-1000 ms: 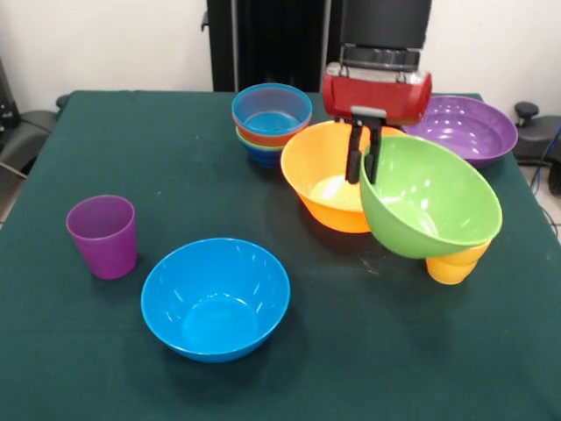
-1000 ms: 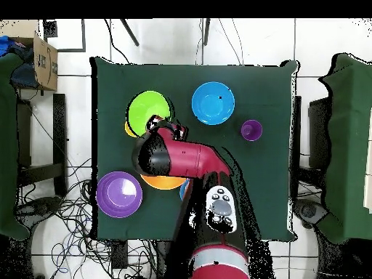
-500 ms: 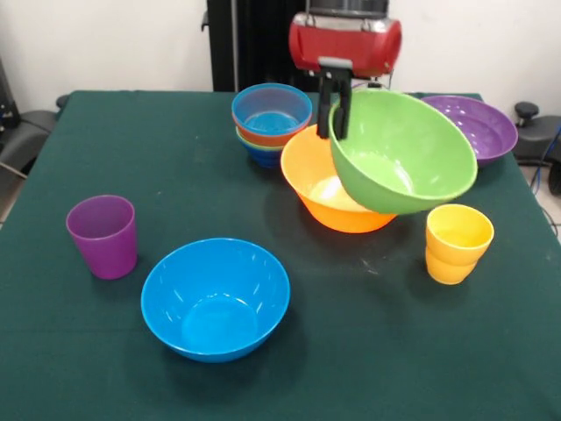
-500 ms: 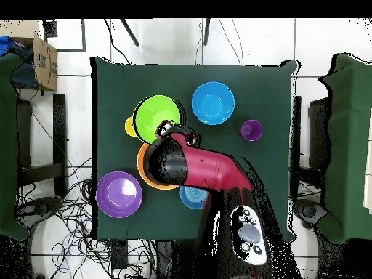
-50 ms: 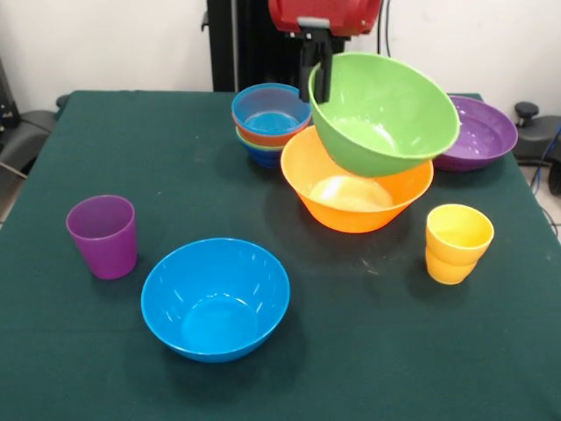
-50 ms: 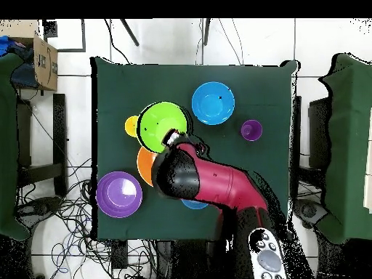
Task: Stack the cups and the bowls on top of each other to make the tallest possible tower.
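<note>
From across the tabletop (image 5: pixel 105 140) the arm's upper body runs out of sight above, so only its red wrist and the dark pincer (image 5: pixel 315 72) show. The pincer is clamped on the far left rim of the large green bowl (image 5: pixel 386 114), holding it in the air, tipped so its mouth faces up and toward me. It hangs over the large orange bowl (image 5: pixel 358 195), covering that bowl's back rim and part of the purple bowl (image 5: pixel 480 132) near the far corner.

From above, the arm (image 6: pixel 211 182) hides most of the orange bowl and nearly all of the small stack (image 5: pixel 270 123); only an orange crescent and a blue sliver peek out. That stack stands upright by the far edge: light blue on top, red-orange beneath, dark blue lowest.

The yellow cup (image 5: pixel 458 242), purple cup (image 5: pixel 103 235) and large blue bowl (image 5: pixel 216 298) stand upright, well apart, toward the front edge.
</note>
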Motion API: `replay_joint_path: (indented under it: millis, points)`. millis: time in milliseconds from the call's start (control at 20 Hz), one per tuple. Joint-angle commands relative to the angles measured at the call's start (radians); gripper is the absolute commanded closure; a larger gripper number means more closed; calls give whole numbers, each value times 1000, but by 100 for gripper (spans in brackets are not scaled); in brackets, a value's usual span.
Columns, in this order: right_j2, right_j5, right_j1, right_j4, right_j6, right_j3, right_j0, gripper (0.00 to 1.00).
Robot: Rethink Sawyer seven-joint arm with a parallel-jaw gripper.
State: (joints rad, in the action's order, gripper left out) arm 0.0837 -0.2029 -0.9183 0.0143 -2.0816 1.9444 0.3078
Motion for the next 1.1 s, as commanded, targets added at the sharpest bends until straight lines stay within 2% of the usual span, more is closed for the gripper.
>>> replay_joint_path:
  millis: [50,250,500,850,1100]
  points:
    - [102,-125,-44,-72,38,135,21,100]
    - [111,-99,-48,-90,49,183,47,100]
    - [81,-75,-39,-123,32,223,54,100]
    - [93,-35,-30,-167,27,274,106,100]
    - [117,-1,-26,-214,38,305,168,100]
